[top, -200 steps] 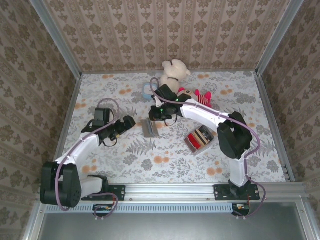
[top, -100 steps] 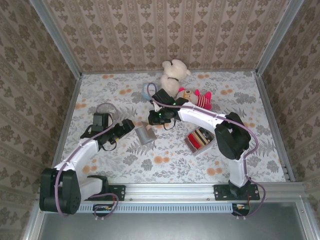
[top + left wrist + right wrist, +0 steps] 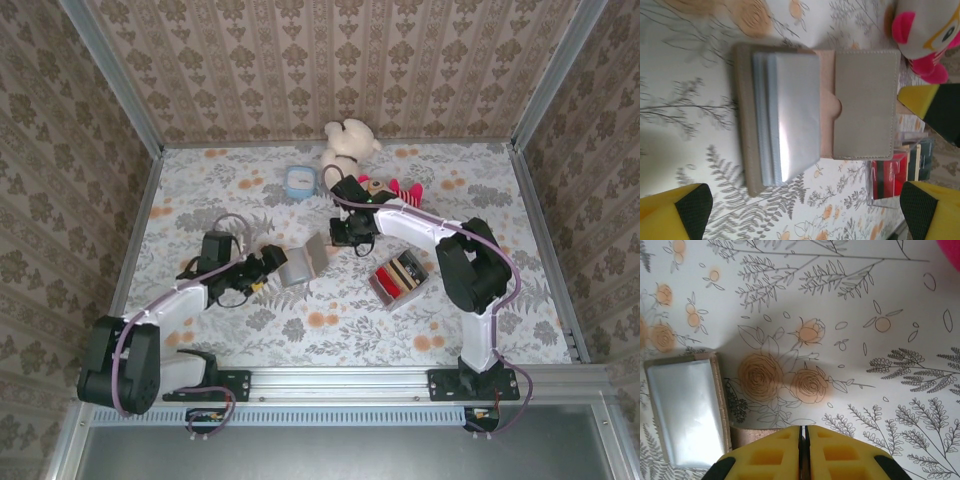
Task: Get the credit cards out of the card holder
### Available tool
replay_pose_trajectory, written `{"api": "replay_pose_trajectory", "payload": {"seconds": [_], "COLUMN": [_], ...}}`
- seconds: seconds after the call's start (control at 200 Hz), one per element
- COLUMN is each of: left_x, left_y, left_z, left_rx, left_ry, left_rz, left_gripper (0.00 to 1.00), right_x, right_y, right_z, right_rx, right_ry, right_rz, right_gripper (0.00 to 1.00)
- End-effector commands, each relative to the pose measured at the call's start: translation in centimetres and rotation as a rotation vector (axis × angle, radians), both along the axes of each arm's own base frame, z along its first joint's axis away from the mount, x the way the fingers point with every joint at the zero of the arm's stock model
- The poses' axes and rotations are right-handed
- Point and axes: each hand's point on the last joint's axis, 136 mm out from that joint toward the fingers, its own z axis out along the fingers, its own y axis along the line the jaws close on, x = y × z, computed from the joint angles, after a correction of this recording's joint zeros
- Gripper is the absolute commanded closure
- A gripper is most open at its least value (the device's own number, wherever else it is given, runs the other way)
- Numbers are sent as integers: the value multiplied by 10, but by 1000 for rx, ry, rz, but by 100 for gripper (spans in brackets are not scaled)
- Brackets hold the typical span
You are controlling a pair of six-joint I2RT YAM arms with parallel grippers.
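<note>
Left gripper fingers spread wide, nothing held. The small flat grey folding card holder lies open on the flowered table, between them and just ahead. A stack of thin silvery-blue clear plastic card sleeves sits in one holder panel; the other panel's pocket looks bare. Right gripper is pressed closed at the holder's far edge; cannot tell if it pinches it. Right of the holder is a grey rectangular tray with red and tan blocks inside. Beyond the holder is a small light blue square box, contents unclear.
</note>
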Motion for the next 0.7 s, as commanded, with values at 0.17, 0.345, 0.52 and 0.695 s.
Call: {"api": "replay_pose_trajectory", "payload": {"seconds": [0.17,0.345,0.52,0.695], "left_x": [19,21,24,26], "left_y": [-28,-40,-43,-44], "left_z": [16,10,-1,-11], "left_rx": [-4,42,85,100], "left_ry": [-35,-7,25,57], "left_rz": [-50,-117,-129,-132], "left_gripper": [3,7,8,8], "right_x": [-7,-6,-4,-5], "right_y": [-15,-20,-26,-26], "right_z": [-11,-17,-21,-22], "right_rx": [-93,-129,-164,-168], "right_ry": [3,6,4,5], "right_rz": [8,8,-5,-5], "right_gripper": [87,88,88,88]}}
